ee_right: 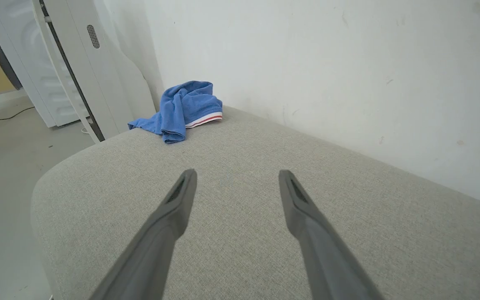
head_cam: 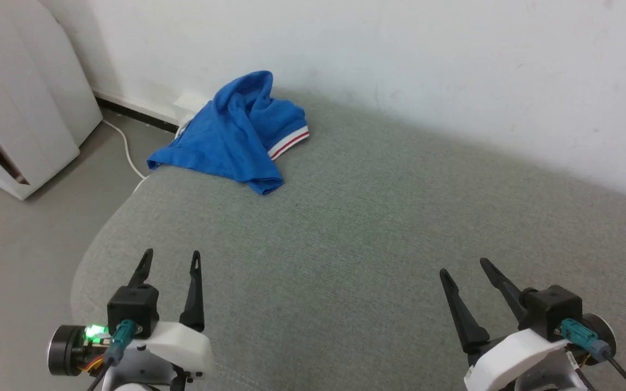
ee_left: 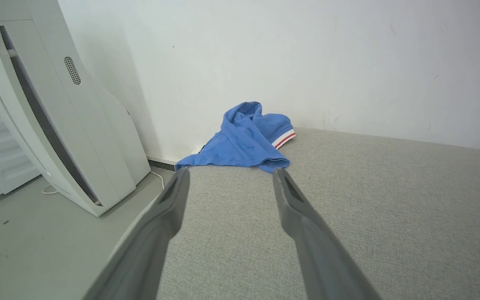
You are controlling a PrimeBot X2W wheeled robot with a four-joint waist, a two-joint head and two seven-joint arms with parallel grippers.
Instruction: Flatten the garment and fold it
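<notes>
The crumpled bright blue jersey garment (head_cam: 231, 136) (a white cuff with thin red stripes shows on its right side) lies bunched at the far left corner of the grey woven-fabric surface (head_cam: 373, 233). It sits against the white wall (head_cam: 427, 54), and its left hem reaches the rounded edge. The left end effector (head_cam: 171, 254) and the right end effector (head_cam: 463, 266) hover over the near part of the surface, well apart from the garment. Both are released, fingers spread, holding nothing. A tall white curved appliance (head_cam: 19, 108) stands on the grey floor (head_cam: 19, 244) at the far left.
</notes>
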